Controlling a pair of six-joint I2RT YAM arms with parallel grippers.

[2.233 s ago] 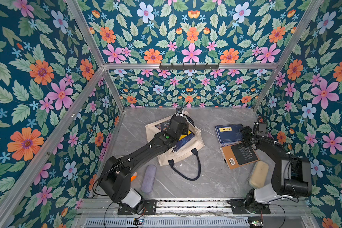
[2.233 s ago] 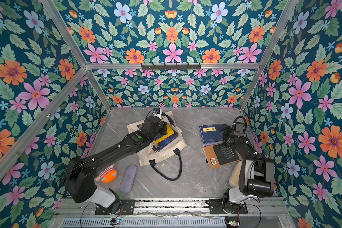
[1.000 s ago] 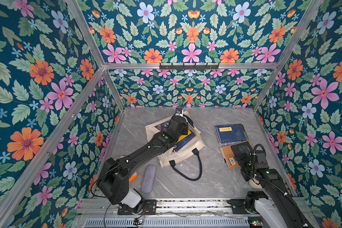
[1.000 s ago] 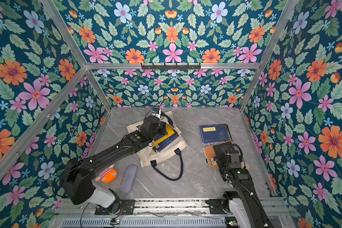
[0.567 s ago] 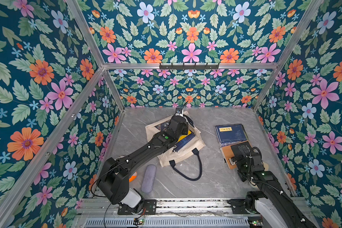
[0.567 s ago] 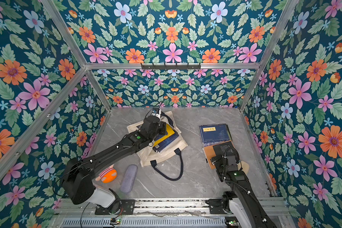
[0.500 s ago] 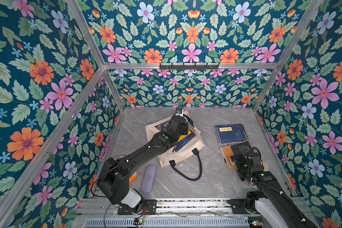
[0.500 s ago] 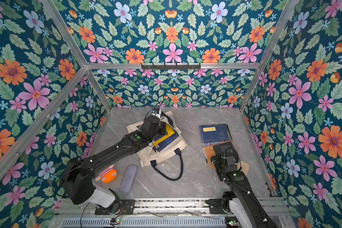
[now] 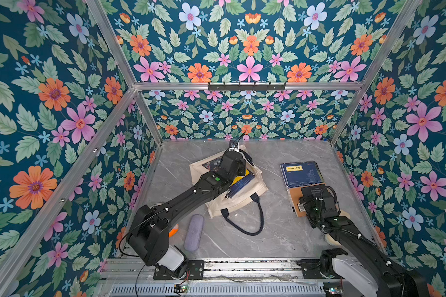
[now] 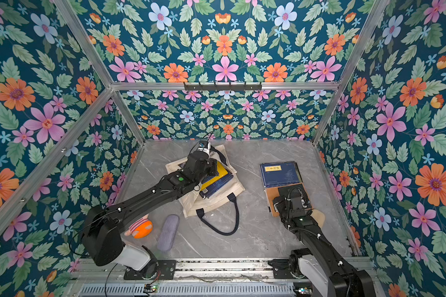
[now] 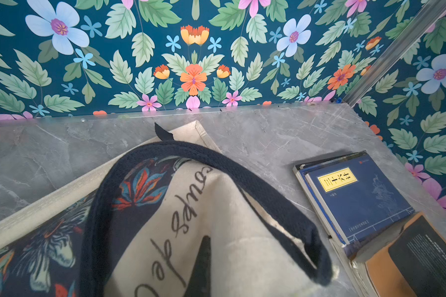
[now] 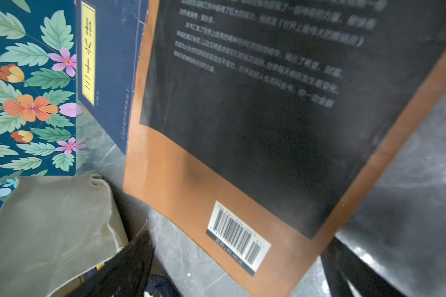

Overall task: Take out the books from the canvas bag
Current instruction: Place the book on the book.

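Top views: both show a grey marble-patterned tabletop (image 9: 273, 239) boxed in by floral walls, with two black robot arms reaching in.
Bag: a large cream canvas bag (image 9: 254, 190) with navy strap handles and a dark printed picture lies flat near the table's middle. Its mouth is turned toward the robot, and one handle is looped on the table.
Bag feel: soft, limp cloth, likely to drag along with whatever is pulled out unless it is held back.
Already out: a dark navy paperback with a yellow title label (image 9: 301, 174) tops a small stack on the table's right side, well apart from the bag. An orange-brown paperback with a black back panel and barcode (image 12: 191, 180) overlaps its near edge.
Still inside: more books (image 10: 216, 180), a bright yellow cover over a dark navy one, lie in the open mouth with their near edges exposed.
Book feel: thin, light and bendy, and probably slick-covered. A flat pinch over the exposed edge, close to the spine, looks safest.
Left gripper (image 11: 204, 259): closed, seemingly pinching the bag's upper cloth beside a navy handle, which lifts the mouth open.
Right gripper (image 12: 232, 270): jaws spread wide and empty over the orange-brown paperback's barcode corner. I cannot tell whether they touch it.
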